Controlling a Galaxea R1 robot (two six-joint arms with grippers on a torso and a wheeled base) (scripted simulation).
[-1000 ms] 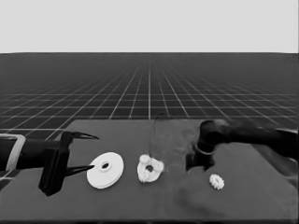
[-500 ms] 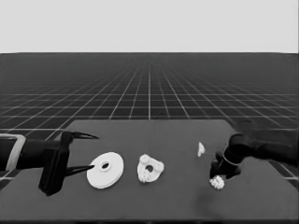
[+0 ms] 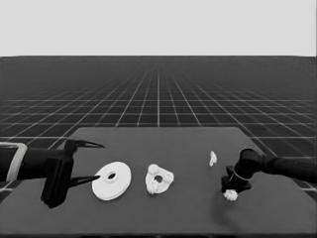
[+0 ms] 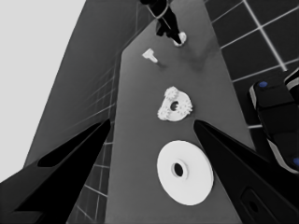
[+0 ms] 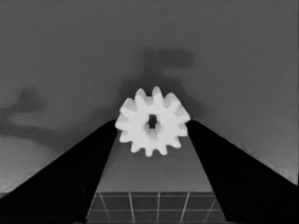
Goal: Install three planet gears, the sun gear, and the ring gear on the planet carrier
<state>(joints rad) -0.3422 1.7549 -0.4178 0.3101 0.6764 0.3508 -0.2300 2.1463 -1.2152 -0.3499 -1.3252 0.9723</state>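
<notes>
- The right tool (image 3: 232,191) is down at the bench's (image 3: 188,213) right end, its fingers (image 5: 70,177) pressed against both sides of a small toothed gear (image 5: 153,121), grasping it just at the surface.
- The left tool (image 3: 88,161) waits over the left end, fingers spread wide and holding nothing; the larger round part (image 3: 112,180) lies flat by its lower fingertip.
- The smaller round part (image 3: 159,179) sits near the middle of the bench, just beside the larger one but apart from it, with toothed gears seated on it; how many, I cannot tell.
- A thin white piece (image 3: 212,158) stands alone between the middle and the right tool.
</notes>
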